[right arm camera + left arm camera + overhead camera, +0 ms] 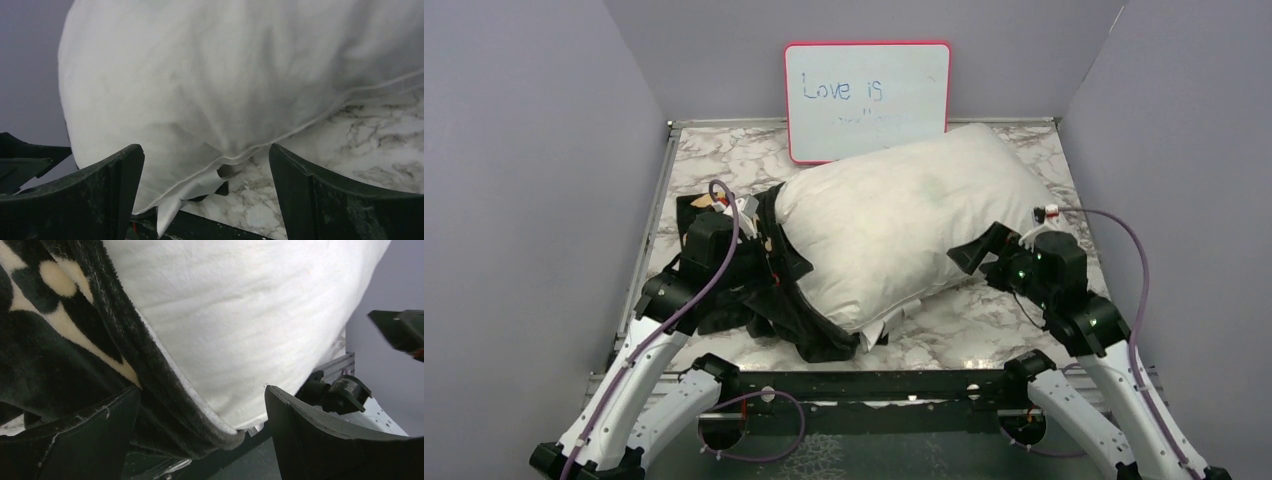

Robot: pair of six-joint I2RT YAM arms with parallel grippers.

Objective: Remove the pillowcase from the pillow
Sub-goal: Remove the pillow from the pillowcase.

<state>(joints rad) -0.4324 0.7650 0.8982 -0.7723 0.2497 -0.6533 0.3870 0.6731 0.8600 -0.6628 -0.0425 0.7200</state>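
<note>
Folds of the pillowcase (804, 325) lie bunched round the near-left end of the pillow (904, 220), black cloth running up its left edge and under its near corner. The rest of the pillow is bare white and lies slantwise on the marble table (994, 320), in front of the pink-framed whiteboard (867, 100).

The left gripper (201, 390) has its jaws spread wide. The flowered hem of the pillowcase curves across the white fabric between them, and they pinch nothing.

The right gripper (205, 147) is also spread wide, high over the marble at the pillow's near-right side. It faces the seam and the small white tags (170, 210) and holds nothing.
</note>
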